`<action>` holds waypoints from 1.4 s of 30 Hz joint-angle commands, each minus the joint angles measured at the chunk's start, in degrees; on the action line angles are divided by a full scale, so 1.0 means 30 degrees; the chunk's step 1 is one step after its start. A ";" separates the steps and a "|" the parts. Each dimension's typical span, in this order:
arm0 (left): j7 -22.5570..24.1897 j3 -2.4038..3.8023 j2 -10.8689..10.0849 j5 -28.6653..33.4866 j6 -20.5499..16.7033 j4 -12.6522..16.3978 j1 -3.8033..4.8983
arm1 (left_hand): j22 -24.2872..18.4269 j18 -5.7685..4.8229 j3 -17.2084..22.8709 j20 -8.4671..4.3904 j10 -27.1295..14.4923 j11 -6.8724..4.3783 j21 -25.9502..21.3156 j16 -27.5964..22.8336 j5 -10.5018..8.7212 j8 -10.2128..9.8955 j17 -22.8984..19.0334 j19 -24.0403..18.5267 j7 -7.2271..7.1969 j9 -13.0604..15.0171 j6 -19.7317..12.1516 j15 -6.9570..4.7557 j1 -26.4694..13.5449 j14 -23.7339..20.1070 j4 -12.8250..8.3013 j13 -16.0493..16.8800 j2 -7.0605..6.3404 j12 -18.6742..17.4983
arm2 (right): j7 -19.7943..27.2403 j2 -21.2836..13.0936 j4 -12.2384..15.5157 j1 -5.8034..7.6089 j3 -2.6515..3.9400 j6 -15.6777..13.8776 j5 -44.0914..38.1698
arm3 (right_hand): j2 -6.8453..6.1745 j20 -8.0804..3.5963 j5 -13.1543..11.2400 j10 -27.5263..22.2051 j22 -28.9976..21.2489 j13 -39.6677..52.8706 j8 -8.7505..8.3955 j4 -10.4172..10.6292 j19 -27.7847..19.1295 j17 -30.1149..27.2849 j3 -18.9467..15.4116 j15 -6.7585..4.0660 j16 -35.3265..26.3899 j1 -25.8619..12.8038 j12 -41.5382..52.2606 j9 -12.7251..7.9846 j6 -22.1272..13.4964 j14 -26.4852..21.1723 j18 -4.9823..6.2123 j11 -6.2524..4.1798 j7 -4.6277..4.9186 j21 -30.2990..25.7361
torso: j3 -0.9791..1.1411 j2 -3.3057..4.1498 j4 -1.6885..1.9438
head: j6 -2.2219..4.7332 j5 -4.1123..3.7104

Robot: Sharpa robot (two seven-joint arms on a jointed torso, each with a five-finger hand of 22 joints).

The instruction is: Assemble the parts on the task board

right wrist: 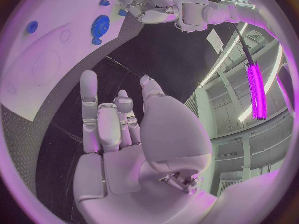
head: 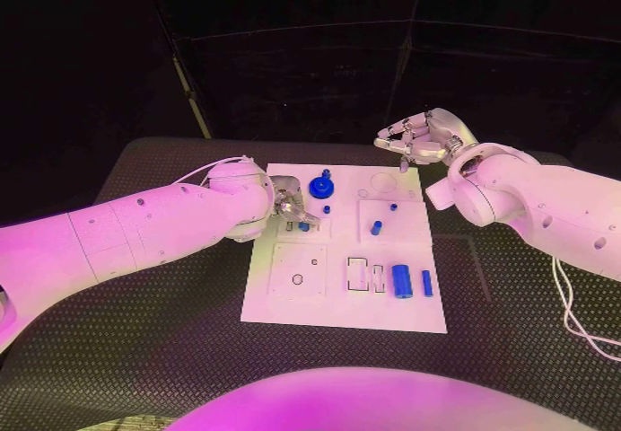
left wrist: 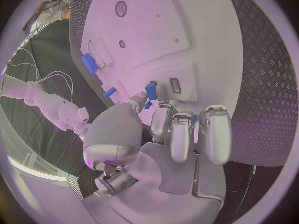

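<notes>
At the centre of the frame we see the white task board [head: 343,305] on the black counter [head: 143,359]. The left robot hand [head: 287,208] pinches a small blue part [left wrist: 151,90] over the board's upper left. The right robot hand [head: 416,139], fingers curled and grasping nothing, hovers beyond the board's upper right corner. A blue gear [head: 321,187] and blue cylinder [head: 403,281] sit on the board.

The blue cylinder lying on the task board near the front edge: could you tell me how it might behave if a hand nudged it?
The blue cylinder lies on its side on the flat task board, so it would probably roll. It looks small, rigid, likely light.
</notes>
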 commanded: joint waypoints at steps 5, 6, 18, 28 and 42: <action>-0.0137 0.0019 0.0059 -0.0038 0.0136 0.0062 0.0031 | 0.2893 -0.0222 -0.0282 -0.0080 0.0131 -0.0055 0.0098 0.0058 -0.0070 0.0149 0.5032 0.0739 -0.0072 0.0041 0.0127 -0.0075 -0.0266 0.1982 0.0114 0.0029 0.0017 0.0135 | 0.0147 0.0042 0.0012 0.0032 0.0015 0.0112 -0.0017 | 0.0019 0.0065 0.0101 -0.0109 -0.0019 -0.0016 0.0098 0.0141 0.0059 0.0007 0.0005 0.0037 -0.0069 -0.0258 0.0063 0.0031 -0.0198 -0.0058 0.0168 -0.0019 0.0002 -0.0075 | 0.0003 0.0006 -0.0011 | 0.0020 -0.0004; -0.0138 0.0019 0.0065 -0.0038 0.0135 0.0061 0.0031 | 0.2895 -0.0222 -0.0295 -0.0081 0.0132 -0.0056 0.0100 0.0058 -0.0070 0.0151 0.5032 0.0741 -0.0073 0.0042 0.0127 -0.0076 -0.0273 0.1982 0.0124 0.0032 0.0022 0.0138 | 0.0147 0.0041 0.0012 0.0032 0.0015 0.0111 -0.0017 | 0.0019 0.0065 0.0101 -0.0109 -0.0019 -0.0016 0.0098 0.0141 0.0059 0.0007 0.0005 0.0037 -0.0069 -0.0258 0.0063 0.0031 -0.0198 -0.0058 0.0168 -0.0019 0.0002 -0.0075 | 0.0001 0.0007 -0.0015 | 0.0018 -0.0014; -0.0168 0.0022 0.0073 -0.0038 0.0262 0.0085 0.0032 | 0.2975 -0.0242 -0.0553 -0.0103 0.0169 -0.0078 0.0167 0.0058 -0.0079 0.0202 0.5032 0.0790 -0.0093 0.0070 0.0140 -0.0096 -0.0386 0.1982 0.0301 0.0087 0.0067 0.0192 | 0.0143 0.0015 0.0005 0.0032 0.0015 0.0107 -0.0017 | 0.0019 0.0065 0.0101 -0.0109 -0.0019 -0.0016 0.0098 0.0141 0.0059 0.0007 0.0005 0.0037 -0.0069 -0.0258 0.0063 0.0031 -0.0198 -0.0058 0.0168 -0.0019 0.0002 -0.0075 | 0.0009 -0.0006 0.0003 | 0.0009 -0.0029; -0.0176 0.0026 0.0132 -0.0038 0.0275 -0.0044 0.0037 | 0.2985 -0.0244 -0.0677 -0.0113 0.0168 -0.0086 0.0172 0.0058 -0.0079 0.0219 0.5032 0.0796 -0.0099 0.0081 0.0135 -0.0105 -0.0439 0.1982 0.0397 0.0081 0.0110 0.0191 | 0.0145 0.0020 -0.0016 0.0032 0.0015 0.0091 -0.0017 | 0.0019 0.0065 0.0101 -0.0109 -0.0019 -0.0016 0.0098 0.0141 0.0059 0.0007 0.0005 0.0037 -0.0069 -0.0258 0.0063 0.0031 -0.0198 -0.0058 0.0168 -0.0019 0.0002 -0.0075 | 0.0004 0.0005 -0.0005 | 0.0047 -0.0020; -0.0148 0.0790 -0.0272 -0.0037 0.0518 0.0156 0.0052 | 0.2638 -0.0145 -0.0987 -0.0111 -0.0294 -0.0022 -0.0173 0.0058 -0.0060 0.0103 0.5032 0.0580 -0.0008 0.0057 -0.0190 -0.0087 -0.0283 0.1982 0.0421 -0.0751 0.0077 -0.0477 | 0.0151 0.0008 -0.0082 0.0032 0.0015 0.0079 -0.0017 | 0.0020 0.0066 0.0105 -0.0116 -0.0013 -0.0031 0.0107 0.0179 0.0069 0.0010 -0.0027 0.0038 -0.0070 -0.0296 0.0069 0.0031 -0.0203 -0.0057 0.0166 -0.0019 0.0003 -0.0077 | -0.0021 -0.0011 0.0016 | 0.0155 -0.0084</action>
